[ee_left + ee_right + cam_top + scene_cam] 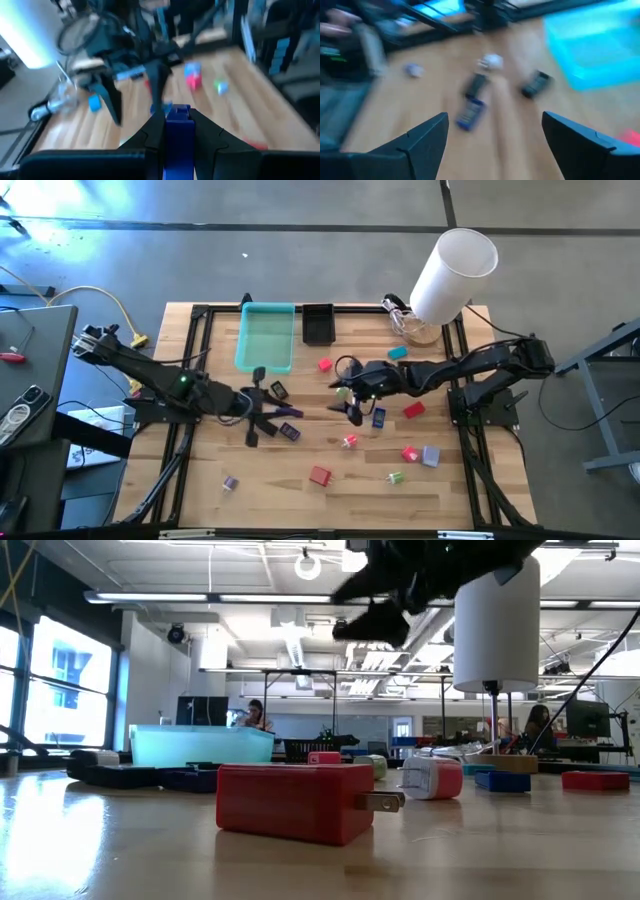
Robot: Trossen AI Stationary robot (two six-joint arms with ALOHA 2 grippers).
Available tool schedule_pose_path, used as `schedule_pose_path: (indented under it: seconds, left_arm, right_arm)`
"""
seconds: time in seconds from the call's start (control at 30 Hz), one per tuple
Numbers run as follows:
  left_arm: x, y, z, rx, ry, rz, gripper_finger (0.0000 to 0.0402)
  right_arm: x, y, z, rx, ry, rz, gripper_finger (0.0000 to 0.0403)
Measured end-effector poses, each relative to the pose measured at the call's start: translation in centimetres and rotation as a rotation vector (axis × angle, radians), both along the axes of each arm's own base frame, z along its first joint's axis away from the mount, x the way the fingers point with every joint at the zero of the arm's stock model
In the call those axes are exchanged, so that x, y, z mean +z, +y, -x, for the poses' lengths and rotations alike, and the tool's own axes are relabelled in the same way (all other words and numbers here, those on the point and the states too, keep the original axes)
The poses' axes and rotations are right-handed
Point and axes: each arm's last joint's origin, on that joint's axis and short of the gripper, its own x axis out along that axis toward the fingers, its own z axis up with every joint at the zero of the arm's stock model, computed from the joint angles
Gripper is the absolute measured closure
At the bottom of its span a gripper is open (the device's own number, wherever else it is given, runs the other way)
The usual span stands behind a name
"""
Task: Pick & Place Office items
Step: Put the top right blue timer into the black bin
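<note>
The left claw [177,131] grips a blue piece [178,142]: small, stiff, light, likely slick plastic; pinching its flat sides suits. The right claw [492,131] hangs open at mid-frame.

Tray [266,337] sitting at table's [300,500] far edge, bin [318,325] just beside it. Office items [320,475] lying scattered nearer, cylinder [452,275] standing at far right.

A translucent teal rectangular tray [266,337] sits on the pale wooden slatted table [300,490], a black tray [318,324] beside it. Away from the teal tray: a red blocky plug adapter [320,475], a green piece [396,478], a lilac block [431,456].
</note>
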Motion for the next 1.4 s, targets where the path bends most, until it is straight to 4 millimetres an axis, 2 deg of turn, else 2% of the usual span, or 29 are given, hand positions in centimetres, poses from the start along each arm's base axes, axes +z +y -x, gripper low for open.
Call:
schedule_pose_path:
  seconds: [0.17, 0.4, 0.6, 0.8, 1.17, 1.4]
  left_arm:
    - [1.4, 0.0, -0.1, 0.002, -0.131, 0.065, 0.0351]
    - [2.3, -0.2, -0.6, 0.002, -0.239, 0.098, 0.0351]
    - [2.4, -0.3, -0.9, 0.022, -0.266, 0.053, 0.0351]
    - [2.8, 0.1, -1.3, 0.044, -0.321, 0.04, 0.0351]
    - [2.8, 2.7, -2.2, 0.067, -0.327, 0.075, 0.0351]
    - [3.2, 3.9, -2.7, 0.03, -0.376, 0.088, 0.0351]
  right_arm:
    - [1.4, 0.7, -0.4, 0.144, -0.163, 0.049, 0.0098]
    - [3.5, 2.8, -0.5, -0.004, -0.381, 0.345, 0.0117]
    - [5.2, 4.5, -0.2, -0.004, -0.566, 0.424, 0.0136]
    - [5.6, 4.8, 0.0, 0.004, -0.608, 0.467, 0.0139]
    - [6.8, 3.4, -0.3, -0.064, -0.674, 0.477, 0.014]
    - [6.6, 3.2, -2.2, -0.063, -0.648, 0.474, 0.0139]
